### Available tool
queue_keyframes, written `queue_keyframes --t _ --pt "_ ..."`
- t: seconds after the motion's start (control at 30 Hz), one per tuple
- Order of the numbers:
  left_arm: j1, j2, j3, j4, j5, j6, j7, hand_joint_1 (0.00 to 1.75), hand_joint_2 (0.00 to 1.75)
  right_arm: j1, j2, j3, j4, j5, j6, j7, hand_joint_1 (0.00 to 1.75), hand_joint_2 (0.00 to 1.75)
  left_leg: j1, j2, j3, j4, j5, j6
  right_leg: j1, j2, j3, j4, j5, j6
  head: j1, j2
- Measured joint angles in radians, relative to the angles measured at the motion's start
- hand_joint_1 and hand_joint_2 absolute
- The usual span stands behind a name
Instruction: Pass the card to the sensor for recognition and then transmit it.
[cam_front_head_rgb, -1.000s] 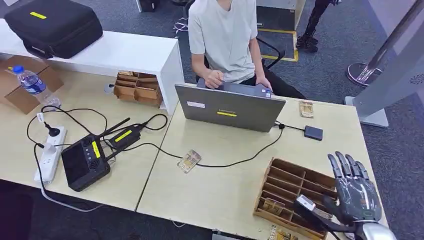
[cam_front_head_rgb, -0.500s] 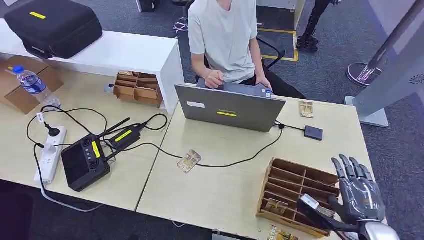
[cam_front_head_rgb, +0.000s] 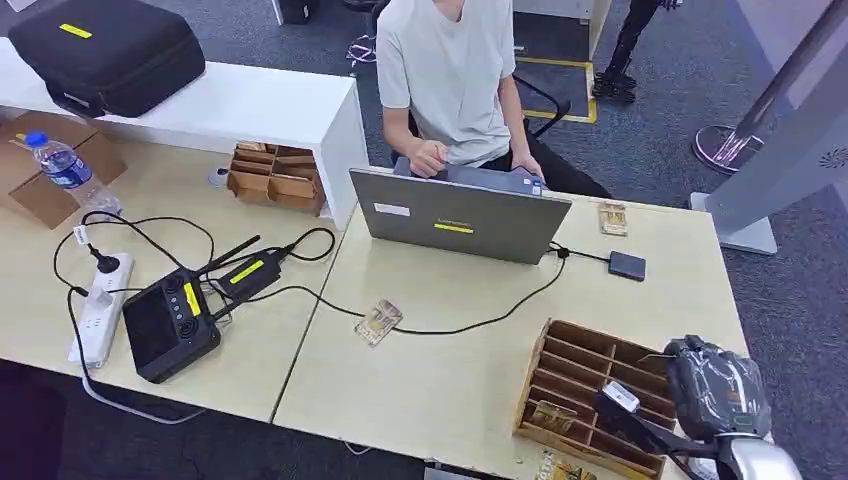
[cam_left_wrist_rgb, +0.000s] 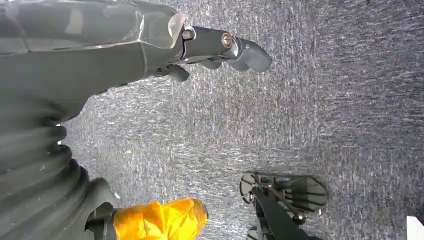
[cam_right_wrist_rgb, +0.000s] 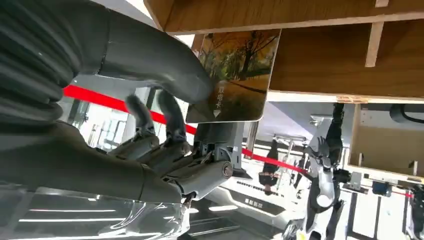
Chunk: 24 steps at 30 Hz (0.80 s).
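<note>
Fingers that stood upright now curl down at lower right; right hand (cam_front_head_rgb: 718, 392) pinches a card (cam_right_wrist_rgb: 235, 75) at the rack (cam_front_head_rgb: 560, 375), so pickup begins; left hand (cam_left_wrist_rgb: 220, 47) hangs, grip unclear

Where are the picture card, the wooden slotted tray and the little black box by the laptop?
picture card (cam_right_wrist_rgb: 235, 75), right wrist view, printed face.
wooden slotted tray (cam_front_head_rgb: 585, 355), head view, a divider.
black box (cam_front_head_rgb: 627, 266), head view, top face.

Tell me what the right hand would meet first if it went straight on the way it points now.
Probably the wooden tray: the right hand holds the card that stands in the tray, so pushing on would likely drive card and fingers against the tray's wood. Depth is unclear.
</note>
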Motion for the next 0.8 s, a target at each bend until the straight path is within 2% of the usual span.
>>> queue_keyframes --t 0.4,0.57,0.8 --pt "0.000 0.000 0.000 0.000 -0.004 0.001 -0.002 0.00 1.75 -0.001 0.000 0.000 0.000 -0.002 0.000 -0.005 1.75 1.75 0.000 0.000 0.000 0.000 0.000 0.000 0.000 0.000 0.000 0.000 0.000 0.000 0.000 0.000" --pt "0.000 0.000 0.000 0.000 -0.013 0.045 0.001 0.00 1.75 0.000 0.000 0.000 0.000 -0.002 0.000 -0.006 1.75 1.75 0.000 0.000 0.000 0.000 0.000 0.000 0.000 0.000 0.000 0.000 0.000 0.000 0.000 0.000" --pt "0.000 0.001 0.000 0.000 -0.012 0.042 0.010 0.00 1.75 0.001 0.001 0.000 0.000 -0.003 -0.008 -0.011 1.75 1.75 0.000 0.000 0.000 0.000 0.000 0.000 0.000 0.000 0.000 0.000 0.000 0.000 0.000 0.000"
